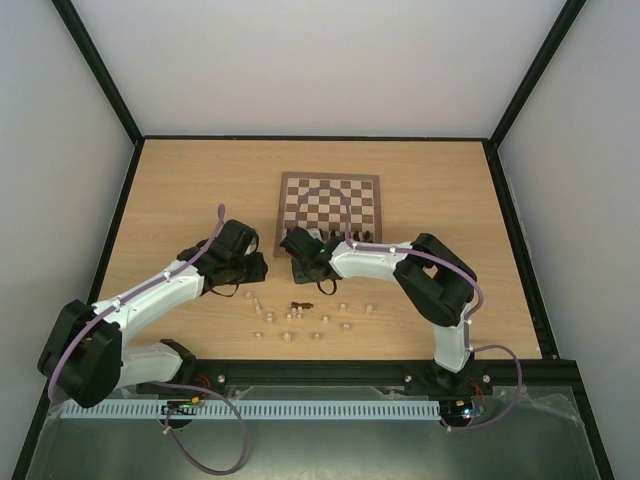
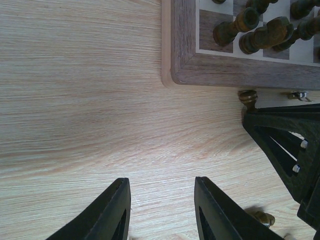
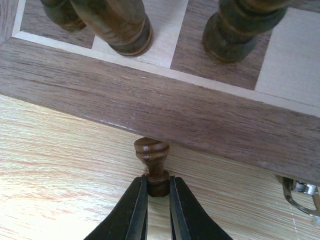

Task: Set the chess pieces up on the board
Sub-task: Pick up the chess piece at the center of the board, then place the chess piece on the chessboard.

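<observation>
The board [image 1: 330, 178] lies at mid-table, with dark chess pieces [image 1: 345, 240] standing along its near row. My right gripper [image 3: 158, 187] is shut on the base of a dark brown pawn [image 3: 151, 154], which is tipped toward the board's brown frame [image 3: 150, 100] just outside the near edge. That pawn [image 2: 248, 96] also shows in the left wrist view, beside the board's corner [image 2: 220, 75]. My left gripper [image 2: 161, 187] is open over bare tabletop with nothing between its fingers, left of the right gripper [image 1: 300, 250]. Pale pieces [image 1: 290, 318] lie scattered in front of the board.
Two dark pieces [image 3: 120, 25] stand on the squares just beyond the held pawn. A metal clasp [image 3: 300, 192] sticks out of the board's near edge. One small piece [image 2: 262, 217] lies on the table by my left gripper's right finger. One dark piece lies among the pale ones.
</observation>
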